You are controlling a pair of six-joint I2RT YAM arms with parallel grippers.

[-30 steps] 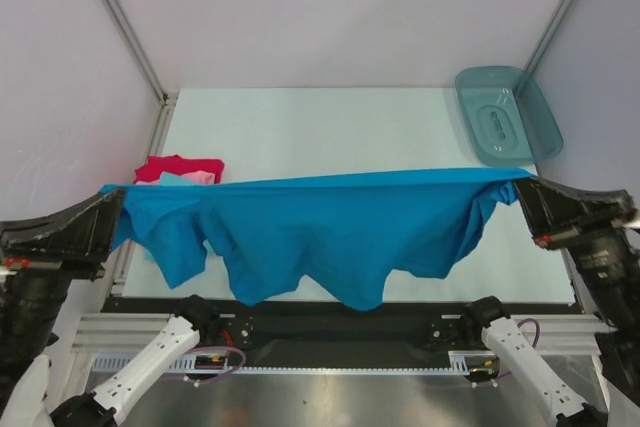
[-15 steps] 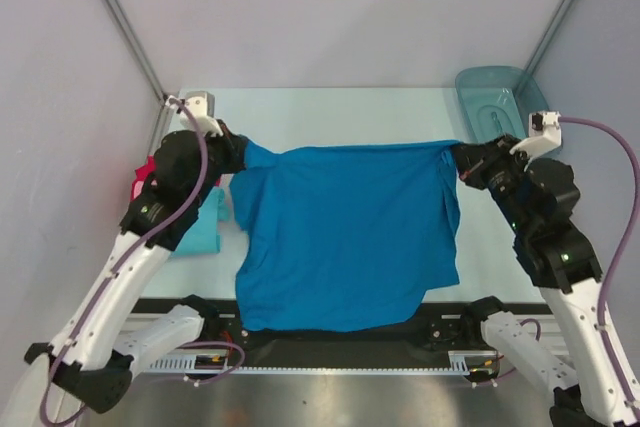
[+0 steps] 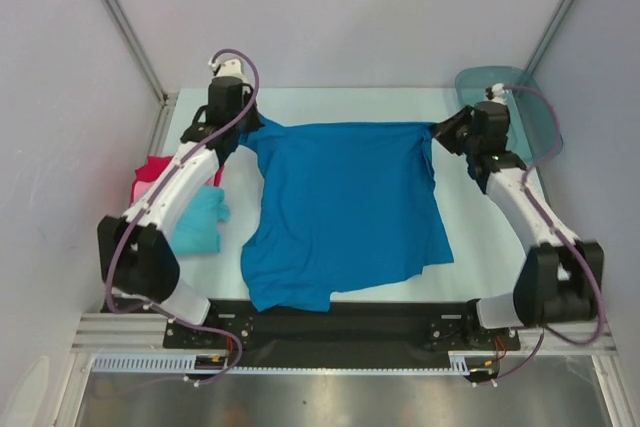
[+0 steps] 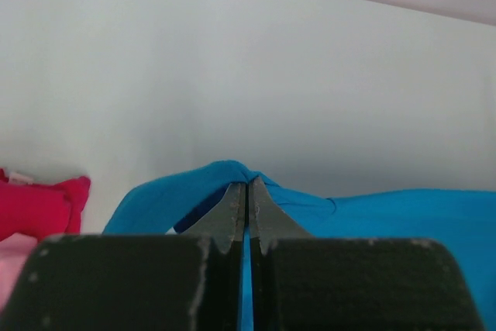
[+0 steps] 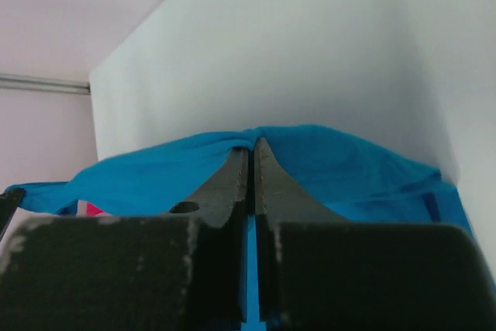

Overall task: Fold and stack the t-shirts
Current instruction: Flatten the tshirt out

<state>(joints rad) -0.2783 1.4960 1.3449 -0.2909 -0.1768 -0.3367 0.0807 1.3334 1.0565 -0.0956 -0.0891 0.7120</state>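
Across the pale table (image 3: 330,105) the blue t-shirt (image 3: 345,212) lies spread flat, its far corners pinched tight by the left gripper (image 3: 250,128) and right gripper (image 3: 437,133), so spreading seems done and letting go looks next

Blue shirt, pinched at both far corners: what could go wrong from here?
1. The left gripper and right gripper each hold a thin pinch of the blue shirt; a tug might free it.
2. Its near hem lies rumpled at the table's near edge, so a fold may come out uneven.
3. The right gripper is close to the teal tray and might nudge it.
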